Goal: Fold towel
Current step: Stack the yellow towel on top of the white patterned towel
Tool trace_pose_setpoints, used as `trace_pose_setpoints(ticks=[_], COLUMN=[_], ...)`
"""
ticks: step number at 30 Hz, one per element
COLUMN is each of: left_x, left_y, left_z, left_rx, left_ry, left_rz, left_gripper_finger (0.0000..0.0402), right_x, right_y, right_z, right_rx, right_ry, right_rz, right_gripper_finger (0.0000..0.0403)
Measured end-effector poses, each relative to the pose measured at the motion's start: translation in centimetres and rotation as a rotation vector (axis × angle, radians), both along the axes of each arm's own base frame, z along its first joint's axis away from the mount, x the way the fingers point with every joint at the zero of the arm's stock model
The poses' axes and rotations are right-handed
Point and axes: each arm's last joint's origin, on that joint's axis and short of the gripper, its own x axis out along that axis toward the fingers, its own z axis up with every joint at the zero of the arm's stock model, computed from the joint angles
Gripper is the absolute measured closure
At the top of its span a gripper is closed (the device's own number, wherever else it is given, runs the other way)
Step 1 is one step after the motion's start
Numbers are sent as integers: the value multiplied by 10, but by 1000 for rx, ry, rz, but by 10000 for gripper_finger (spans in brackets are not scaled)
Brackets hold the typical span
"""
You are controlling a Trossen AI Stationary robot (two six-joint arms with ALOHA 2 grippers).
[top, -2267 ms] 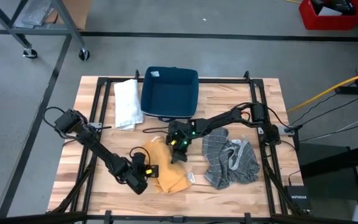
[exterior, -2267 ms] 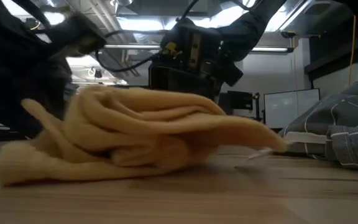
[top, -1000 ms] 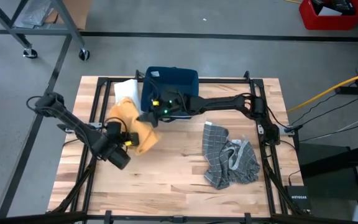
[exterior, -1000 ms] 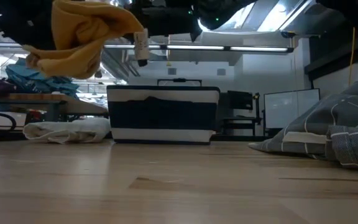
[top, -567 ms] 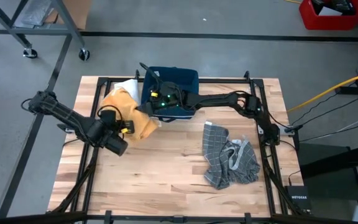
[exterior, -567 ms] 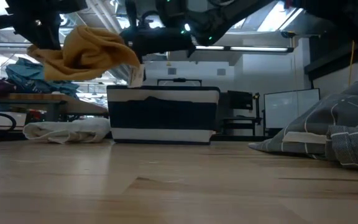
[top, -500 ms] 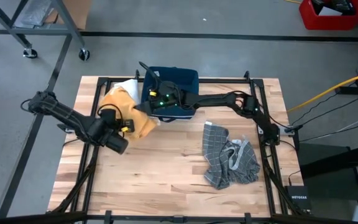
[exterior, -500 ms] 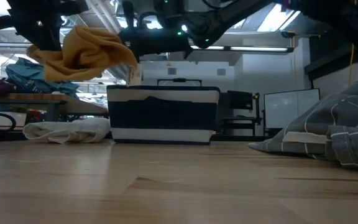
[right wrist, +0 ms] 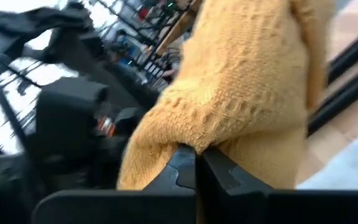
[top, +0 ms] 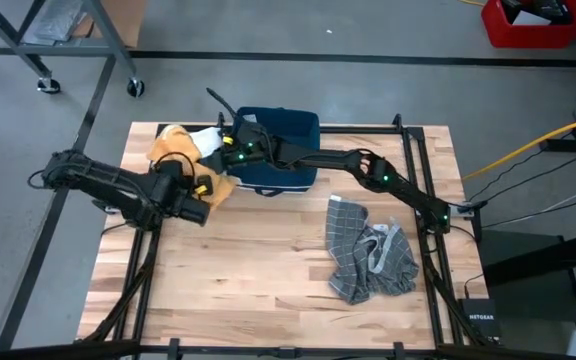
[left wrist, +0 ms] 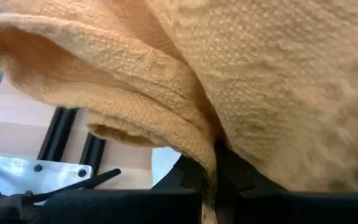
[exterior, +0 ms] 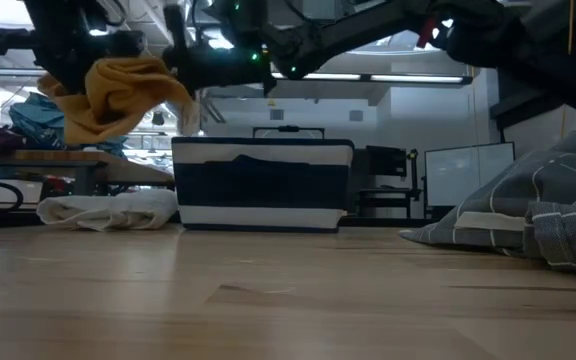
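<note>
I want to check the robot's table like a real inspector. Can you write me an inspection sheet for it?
Surface: wooden table, bare at the front.
Job's things: yellow towel held up in the air over the back left part, bunched, not folded flat.
Clutter: white towel lying by the blue bin at the back; grey checked cloth crumpled on the right.
Grippers: left gripper jaws shut on the yellow towel; right gripper jaws shut on its other side.
Cables: yellow cable on the floor to the right.
Surroundings: grey floor, red box at the far right, monitors behind the table.
</note>
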Motion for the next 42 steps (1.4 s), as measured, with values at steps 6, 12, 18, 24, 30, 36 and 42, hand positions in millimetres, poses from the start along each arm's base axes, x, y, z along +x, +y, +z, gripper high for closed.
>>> trace_pose_setpoints(ticks=[6, 12, 18, 24, 30, 36, 42], left_x=[-1, -3, -3, -3, -3, -2, -1], left_y=[19, 38, 52, 59, 64, 66, 72], left_z=[0, -1, -1, -3, -3, -11, -33], left_rx=[-16, -27, -53, -108, -142, -203, -201], left_ry=[79, 163, 241, 301, 314, 300, 260], left_rz=[39, 71, 49, 0, -15, -13, 18], left_gripper_finger=[401, 401, 401, 401, 401, 401, 401], right_x=[4, 4, 2, 1, 0, -1, -6], right_y=[-10, -18, -20, -19, -19, -19, -26], right_z=[-20, -29, -35, -40, -43, -47, -51], right_rx=[59, 92, 125, 135, 137, 118, 91], right_ry=[27, 72, 135, 191, 221, 265, 326], right_rz=[-67, -162, -205, -207, -219, -231, -267], right_gripper_finger=[400, 400, 400, 400, 400, 400, 400])
